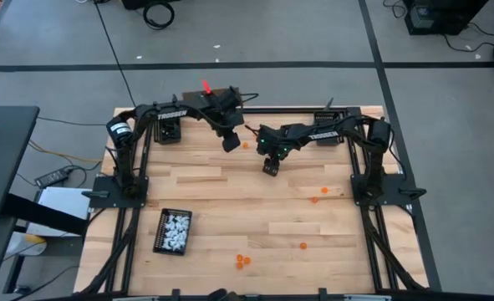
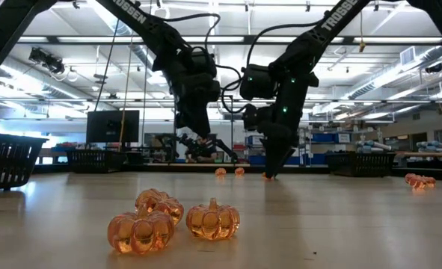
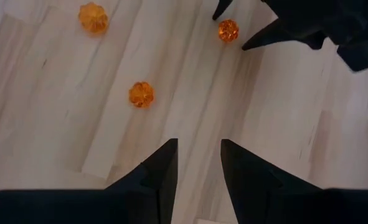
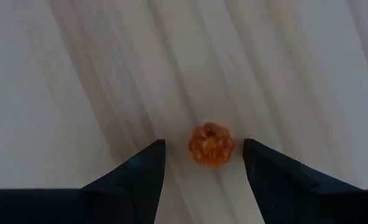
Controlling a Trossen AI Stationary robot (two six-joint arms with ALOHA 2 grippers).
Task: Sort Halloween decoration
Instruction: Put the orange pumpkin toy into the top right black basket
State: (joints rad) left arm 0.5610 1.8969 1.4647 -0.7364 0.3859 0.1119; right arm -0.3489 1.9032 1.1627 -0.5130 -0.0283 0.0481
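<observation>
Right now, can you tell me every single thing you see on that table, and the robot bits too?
orange pumpkins: several, clear orange, scattered over the table; three cluster near the front edge.
white trinkets: a pile, white, inside the front-left tray.
black tray: one, black, front left.
back trays: seemingly two, dark, back edge.
table: one, pale wood.
left pincer: dark, open above bare wood.
right pincer: dark, open around one pumpkin.

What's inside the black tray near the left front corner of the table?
The black tray holds a pile of white trinkets, no orange ones visible. Anything beneath the pile is covered.
</observation>
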